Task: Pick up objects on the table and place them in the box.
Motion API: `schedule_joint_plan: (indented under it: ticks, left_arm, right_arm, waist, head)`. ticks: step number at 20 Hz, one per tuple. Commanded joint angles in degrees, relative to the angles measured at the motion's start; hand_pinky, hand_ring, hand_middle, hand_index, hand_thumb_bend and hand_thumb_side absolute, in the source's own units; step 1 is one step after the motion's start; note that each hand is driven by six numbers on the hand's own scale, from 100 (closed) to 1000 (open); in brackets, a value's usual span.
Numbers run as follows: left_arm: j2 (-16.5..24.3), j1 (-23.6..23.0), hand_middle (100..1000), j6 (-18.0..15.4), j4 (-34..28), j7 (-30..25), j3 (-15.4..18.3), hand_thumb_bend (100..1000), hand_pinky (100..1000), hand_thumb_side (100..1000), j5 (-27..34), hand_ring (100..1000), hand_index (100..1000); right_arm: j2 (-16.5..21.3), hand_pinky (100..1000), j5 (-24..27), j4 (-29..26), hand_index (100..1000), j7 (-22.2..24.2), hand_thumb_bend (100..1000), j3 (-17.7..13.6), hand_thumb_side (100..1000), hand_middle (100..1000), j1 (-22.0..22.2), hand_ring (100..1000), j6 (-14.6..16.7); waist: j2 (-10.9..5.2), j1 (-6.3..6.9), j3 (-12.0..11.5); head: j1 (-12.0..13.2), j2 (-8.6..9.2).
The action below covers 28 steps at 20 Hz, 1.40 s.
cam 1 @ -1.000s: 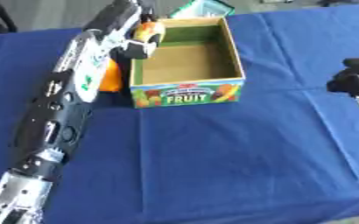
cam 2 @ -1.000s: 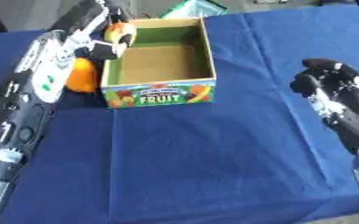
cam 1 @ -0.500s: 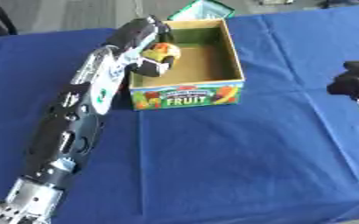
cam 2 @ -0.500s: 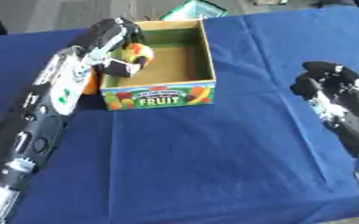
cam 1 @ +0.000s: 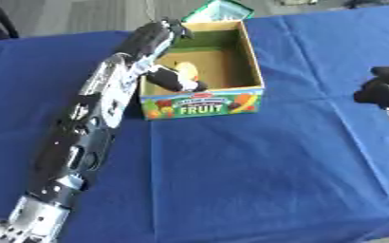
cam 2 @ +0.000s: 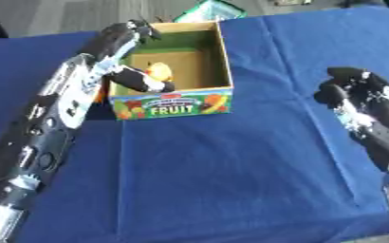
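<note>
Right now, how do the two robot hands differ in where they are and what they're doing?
The left robot hand is reaching into the fruit box beside a yellow and orange object; the right robot hand is off to the side over the blue tablecloth, away from the box. The left has something by its fingers; the right is curled and holds nothing. Both are mostly black.
</note>
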<state>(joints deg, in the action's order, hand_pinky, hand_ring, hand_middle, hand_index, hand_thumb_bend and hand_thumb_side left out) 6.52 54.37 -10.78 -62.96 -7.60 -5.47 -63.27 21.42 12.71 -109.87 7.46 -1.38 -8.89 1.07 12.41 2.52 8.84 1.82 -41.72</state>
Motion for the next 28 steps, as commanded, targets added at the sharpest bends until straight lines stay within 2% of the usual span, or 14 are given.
schedule_joint_plan:
  ticks: [1, 6, 9, 12, 15, 19, 28]
  left_arm:
    - [1.41, 0.93, 721, 0.62, -3.23, 0.76, 1.07, 768, 705, 537, 2.68, 694, 808]
    - [4.5, 1.05, 698, 2.46, -7.99, -2.98, 2.77, 639, 681, 463, 9.64, 653, 804]
    - [7.26, 0.6, 678, 3.9, -10.22, -6.11, 4.09, 522, 669, 376, 13.02, 633, 800]
    - [9.55, -0.1, 678, 5.6, -11.23, -9.79, 5.51, 426, 659, 302, 13.8, 630, 799]
    - [11.54, -1.18, 688, 7.14, -10.99, -14.78, 7.3, 391, 654, 261, 12.18, 638, 800]
    - [12.86, -2.13, 713, 9.19, -8.33, -19.51, 8.96, 408, 656, 253, 7.63, 654, 806]
    - [12.48, -2.43, 716, 9.02, -1.72, -25.21, 9.29, 463, 653, 257, 0.76, 647, 806]
  right_arm:
    - [0.79, 713, -0.02, -0.32, 770, 0.07, 315, -0.4, 400, 594, -0.29, 646, 0.11]
    - [0.91, 713, -0.14, -0.23, 770, -0.05, 314, -0.54, 399, 594, -0.09, 647, 0.14]
    - [0.99, 714, -0.22, -0.21, 770, -0.12, 313, -0.64, 399, 594, 0.04, 647, 0.16]
    - [1.06, 714, -0.32, -0.22, 770, -0.19, 313, -0.75, 400, 594, 0.11, 647, 0.21]
    - [1.08, 714, -0.34, -0.25, 770, -0.34, 312, -0.91, 400, 594, 0.17, 647, 0.27]
    - [1.13, 714, -0.33, -0.27, 770, -0.47, 311, -1.03, 400, 595, 0.24, 647, 0.3]
    - [1.05, 714, -0.26, -0.28, 770, -0.46, 309, -1.05, 400, 595, 0.2, 647, 0.29]
  waist:
    - [-0.93, -0.24, -0.17]
    - [-0.99, -0.13, -0.73]
    - [-0.99, -0.07, -1.15]
    - [-0.95, -0.09, -1.33]
    - [-0.93, -0.12, -1.5]
    - [-1.0, -0.13, -1.68]
    - [-1.05, -0.05, -1.48]
  head:
    - [-0.43, 0.35]
    - [-1.3, 0.16]
    - [-1.9, 0.11]
    - [-2.33, 0.16]
    - [-2.88, 0.39]
    - [-3.33, 0.61]
    - [-3.68, 0.83]
